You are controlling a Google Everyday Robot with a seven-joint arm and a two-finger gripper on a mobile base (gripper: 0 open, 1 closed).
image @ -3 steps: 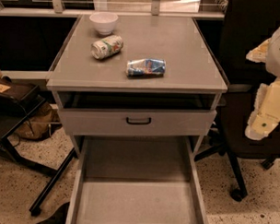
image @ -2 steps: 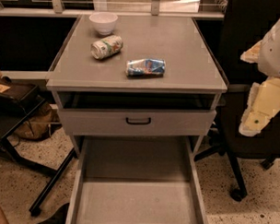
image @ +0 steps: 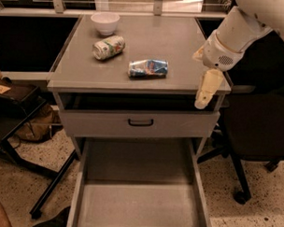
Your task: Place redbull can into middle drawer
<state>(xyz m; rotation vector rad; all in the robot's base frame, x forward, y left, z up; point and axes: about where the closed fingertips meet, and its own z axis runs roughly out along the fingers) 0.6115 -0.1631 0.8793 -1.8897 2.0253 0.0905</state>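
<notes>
Approach step, grasp not yet begun. The claw (image: 202,101) is hanging off the right edge of the counter (image: 182,42), pointing down, higher than the counter's near lip; it is carrying nothing, and its fingers are apart. The redbull can (image: 148,68) is lying on its side near the counter's middle, toward the near edge, well left of the claw and untouched. A green-and-white can (image: 108,47) is lying further left and farther back, with a white bowl (image: 105,22) beyond it at the far edge. The middle drawer (image: 138,208) is standing pulled out below, under the shut drawer front with black handle (image: 140,122). Judgement: the next move is calling for the claw to stay above counter height, travel left over the redbull can, and line up across the can's narrow body, since it is lying flat and could roll when touched.
</notes>
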